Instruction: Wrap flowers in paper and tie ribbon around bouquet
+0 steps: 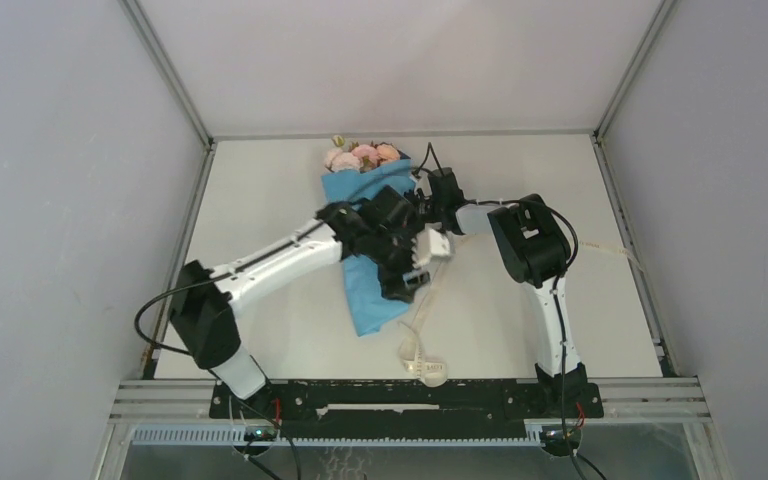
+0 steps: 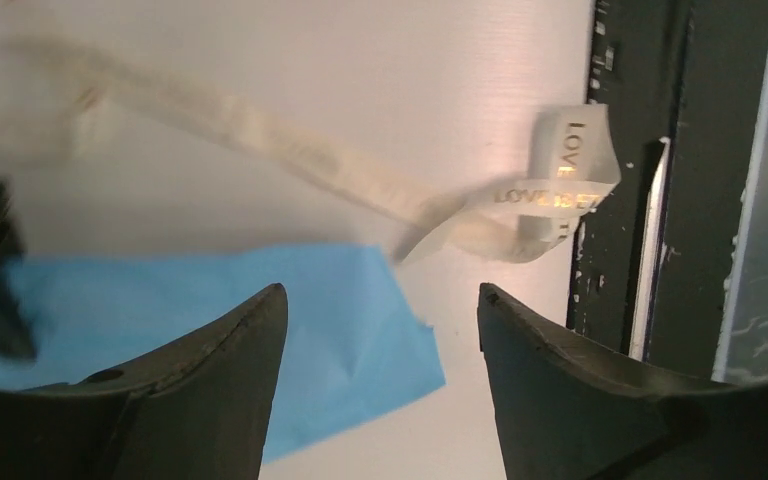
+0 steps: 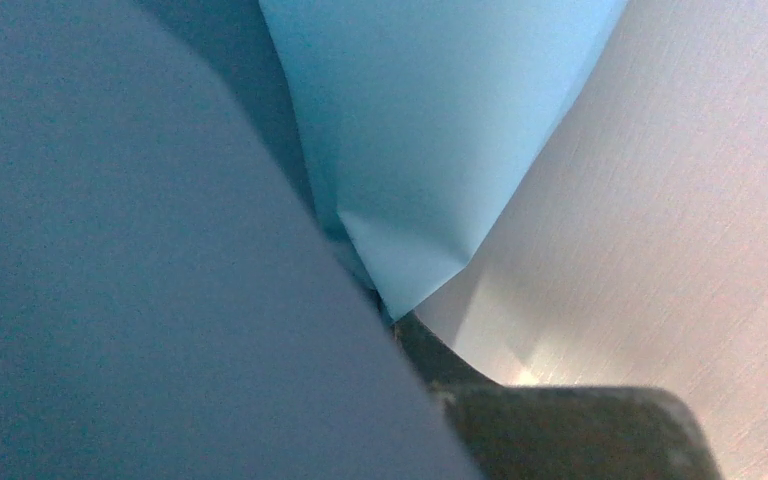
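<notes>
Two arms meet over the bouquet (image 1: pixel 368 300), which lies on the table (image 1: pixel 280 335) with the flowers (image 1: pixel 362 155) at its 12 o'clock end and the tapered tail toward 6

- Paper (image 3: pixel 430 130): closed round the stems as a cone, so the wrap looks done. No ribbon round it yet
- Ribbon (image 2: pixel 310 155): loose on the table off the tail's 5 o'clock side. It runs to a curled, printed end beside the dark rail at the near edge. Whether its far end touches the paper, cannot tell
- Right gripper (image 3: pixel 392 320): jaws pressed together, and a fold of paper runs right into the nip. Looks like a pinch on the wrap's edge, holding the cone shut. View is too close to say which edge
- Left gripper (image 2: pixel 380 300): jaws spread, nothing between them. It hangs above the tail corner, with the ribbon just ahead at its 12 o'clock

Step in hand, by my reading: the start of the tie, with the left arm going for the ribbon while the right minds the wrap

Next move calls for:
- a low, flat pinch, since the strip is limp and lies against the table
- a grasp on the free run, not the curl, to leave length to pass round the cone
- the right pinch holding meanwhile, or the paper may spring open
</notes>
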{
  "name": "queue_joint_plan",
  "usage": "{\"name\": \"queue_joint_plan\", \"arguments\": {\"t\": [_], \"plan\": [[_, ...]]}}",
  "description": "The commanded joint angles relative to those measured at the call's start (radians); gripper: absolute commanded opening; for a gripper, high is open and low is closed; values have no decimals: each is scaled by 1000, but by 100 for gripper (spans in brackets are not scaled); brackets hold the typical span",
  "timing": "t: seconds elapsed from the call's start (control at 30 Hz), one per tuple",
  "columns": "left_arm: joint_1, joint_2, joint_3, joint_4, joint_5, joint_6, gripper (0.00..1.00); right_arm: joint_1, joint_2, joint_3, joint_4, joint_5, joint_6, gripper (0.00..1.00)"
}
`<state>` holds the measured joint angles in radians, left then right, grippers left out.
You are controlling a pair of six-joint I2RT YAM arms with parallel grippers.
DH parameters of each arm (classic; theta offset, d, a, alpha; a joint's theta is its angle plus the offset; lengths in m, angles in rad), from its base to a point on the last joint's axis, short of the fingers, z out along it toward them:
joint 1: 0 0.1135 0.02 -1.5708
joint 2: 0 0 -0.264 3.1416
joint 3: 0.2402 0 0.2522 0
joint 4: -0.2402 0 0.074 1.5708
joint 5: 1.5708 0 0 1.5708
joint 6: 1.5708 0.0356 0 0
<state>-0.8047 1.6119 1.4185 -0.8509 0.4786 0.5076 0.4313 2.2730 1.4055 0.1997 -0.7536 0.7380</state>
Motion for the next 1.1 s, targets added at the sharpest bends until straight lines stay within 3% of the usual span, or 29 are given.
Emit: {"name": "queue_joint_plan", "arguments": {"t": [0.0,0.27,0.47,0.6,0.8,1.07], "plan": [[-139,115,-3,7,-5,277,74,-2,2,24,-16,13,-69,0],[-215,240,-59,9,-31,574,71,-5,6,21,-53,27,-105,0],[-277,298,-80,61,-155,606,63,-7,8,22,-57,39,-109,0],[-278,305,-79,58,-135,614,51,-12,5,26,-63,49,-111,0],[-279,314,-82,20,-97,635,52,-17,0,56,-115,69,-140,0],[-279,340,-73,-9,-53,646,43,-18,2,91,-151,83,-153,0]]}}
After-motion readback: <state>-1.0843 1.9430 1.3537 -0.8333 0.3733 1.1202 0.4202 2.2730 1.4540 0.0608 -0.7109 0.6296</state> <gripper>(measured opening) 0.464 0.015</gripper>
